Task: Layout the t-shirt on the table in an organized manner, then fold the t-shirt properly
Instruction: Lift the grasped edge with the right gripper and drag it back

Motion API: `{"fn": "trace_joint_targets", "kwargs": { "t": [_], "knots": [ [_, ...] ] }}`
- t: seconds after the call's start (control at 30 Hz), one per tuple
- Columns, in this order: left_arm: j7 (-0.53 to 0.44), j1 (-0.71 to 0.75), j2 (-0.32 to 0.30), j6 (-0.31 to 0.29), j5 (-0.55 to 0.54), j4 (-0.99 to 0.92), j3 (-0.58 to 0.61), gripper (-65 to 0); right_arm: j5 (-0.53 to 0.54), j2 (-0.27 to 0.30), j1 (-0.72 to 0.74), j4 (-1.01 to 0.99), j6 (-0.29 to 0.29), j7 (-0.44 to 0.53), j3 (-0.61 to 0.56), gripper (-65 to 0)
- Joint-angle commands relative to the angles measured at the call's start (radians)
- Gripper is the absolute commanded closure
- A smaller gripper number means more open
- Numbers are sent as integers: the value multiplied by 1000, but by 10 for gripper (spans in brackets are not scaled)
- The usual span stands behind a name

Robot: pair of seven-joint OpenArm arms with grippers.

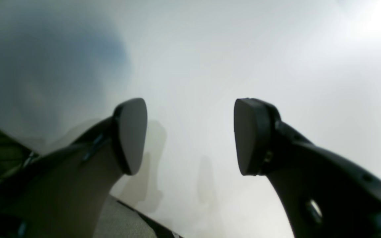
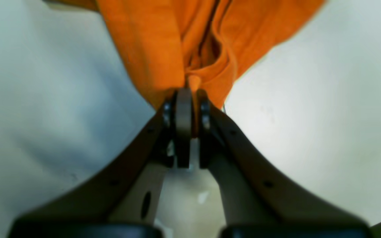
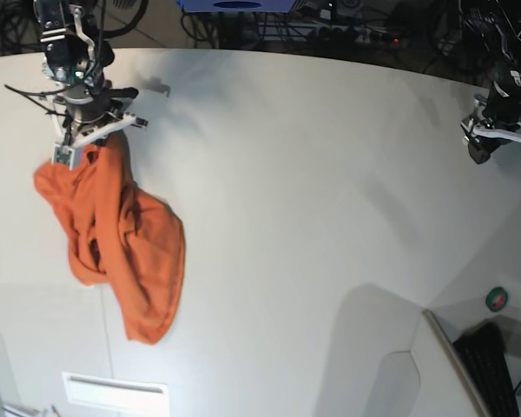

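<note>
I have the right claw (image 2: 192,96) pinching a bunched fold of the t-shirt (image 3: 122,243), so the cloth hangs crumpled beneath it, its lower part trailing onto the bench (image 3: 313,174). My left claw (image 1: 190,135) is spread wide and empty, well apart from the t-shirt, probably waiting to catch a second corner.

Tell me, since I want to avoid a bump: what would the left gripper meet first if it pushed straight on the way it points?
Probably only the bare white table. The left gripper is open, with nothing between its fingers; depth is unclear.
</note>
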Motion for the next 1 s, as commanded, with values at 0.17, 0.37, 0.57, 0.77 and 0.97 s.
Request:
{"fn": "trace_joint_targets", "kwargs": {
  "t": [0.17,0.37,0.57,0.77,0.97],
  "knots": [
    [-19,-2,-15,1,-10,15,-5,-388,-10,35,22,-64,-1,-35,-190,0],
    [-22,9,-15,1,-10,13,-14,-388,-12,90,-1,36,-5,-46,-249,-224],
    [-23,11,-20,1,-10,-28,-17,-388,-14,129,20,269,-7,27,-156,-272],
    [-22,17,-19,1,-10,-36,-17,-388,-10,129,385,140,1,-176,-108,-272],
    [-20,44,-14,1,-10,5,-15,-388,-12,89,678,-211,180,-222,-101,-267]
  ]
}}
